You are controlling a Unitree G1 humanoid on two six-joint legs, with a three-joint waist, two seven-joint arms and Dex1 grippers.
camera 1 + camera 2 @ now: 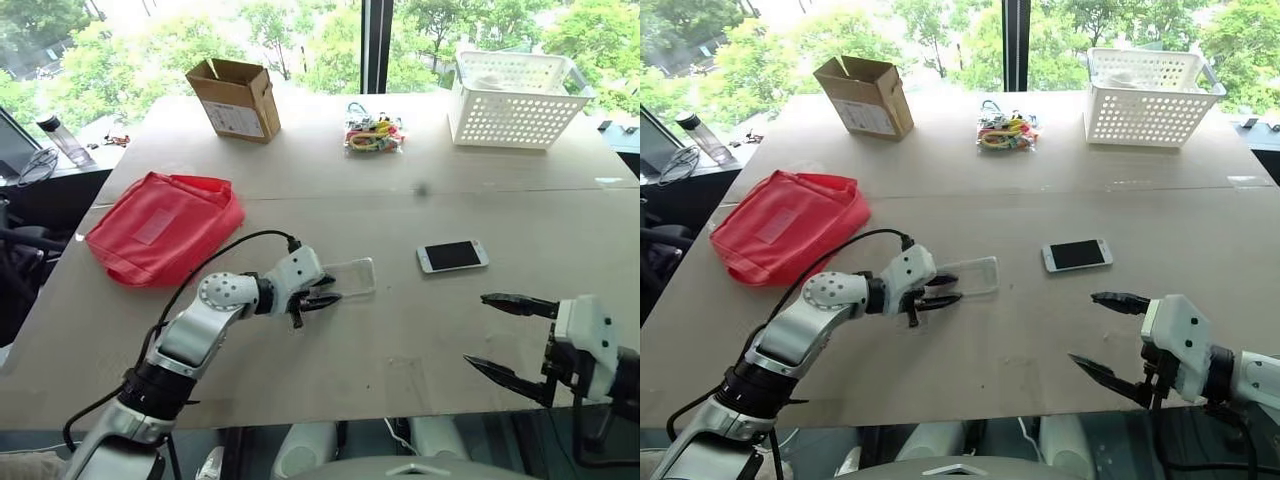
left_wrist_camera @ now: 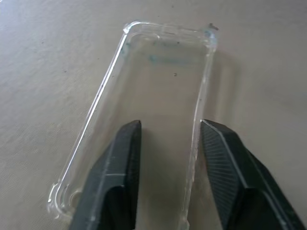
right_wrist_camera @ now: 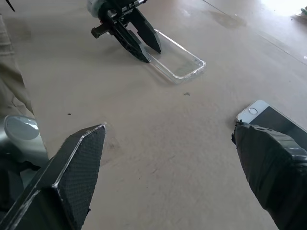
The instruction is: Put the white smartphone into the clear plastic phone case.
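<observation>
Left wrist view puts the left gripper (image 2: pixel 170 139) low over the near end of the clear plastic phone case (image 2: pixel 158 76), fingers narrowly parted astride one long rim, not yet pinching it. That shell looks thin, light and springy, so a hold on its rim suits it best. Nearby, the right gripper (image 1: pixel 505 335) hangs wide open and empty. Beyond it the white smartphone (image 1: pixel 452 256) lies flat on the worktop (image 1: pixel 400 340); rigid, slick glass, best taken by its long edges.
</observation>
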